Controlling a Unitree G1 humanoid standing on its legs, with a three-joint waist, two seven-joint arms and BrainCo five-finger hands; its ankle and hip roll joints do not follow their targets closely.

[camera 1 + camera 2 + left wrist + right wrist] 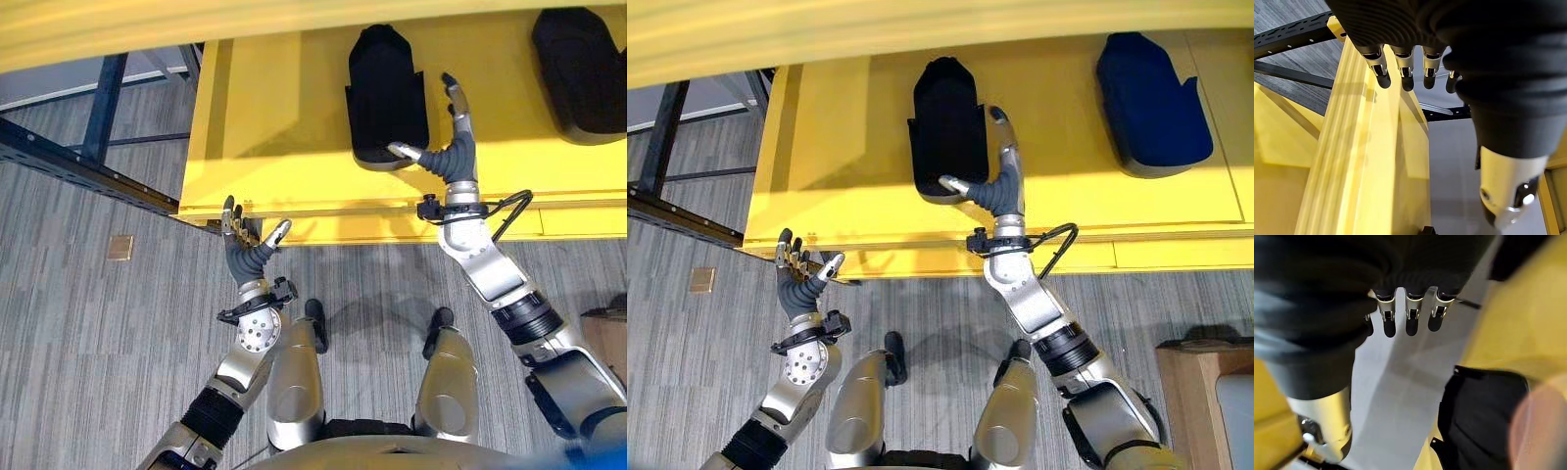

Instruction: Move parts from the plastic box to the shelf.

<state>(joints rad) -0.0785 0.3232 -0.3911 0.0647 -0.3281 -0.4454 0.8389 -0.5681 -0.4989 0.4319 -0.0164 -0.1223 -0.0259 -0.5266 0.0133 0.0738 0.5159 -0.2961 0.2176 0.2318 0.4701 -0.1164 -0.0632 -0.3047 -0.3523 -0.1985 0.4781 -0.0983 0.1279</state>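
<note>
A flat yellow shelf board (294, 127) is spanning grey striped carpet (88, 323), carrying two dark moulded plastic parts (945, 127), well apart. The right hand (456, 147) is moving released beside the left part; the left hand (245, 245) is hovering released at the near edge.

Painted shelf, matt black parts, metal and ribbed rubber.

Smooth yellow shelf (294, 117) with a painted, faintly satin finish, grooved along its front edge. Matt black parts: one (385, 93) dull and slightly textured like moulded plastic, the other (580, 69) the same make. Right robot hand (453, 147) and left robot hand (247, 247) in brushed silver metal with dark rubbery tips and ribbed matt black covers. Grey floor (88, 333) woven like short carpet. Dark perforated metal rack frame (69, 162), matt.
</note>
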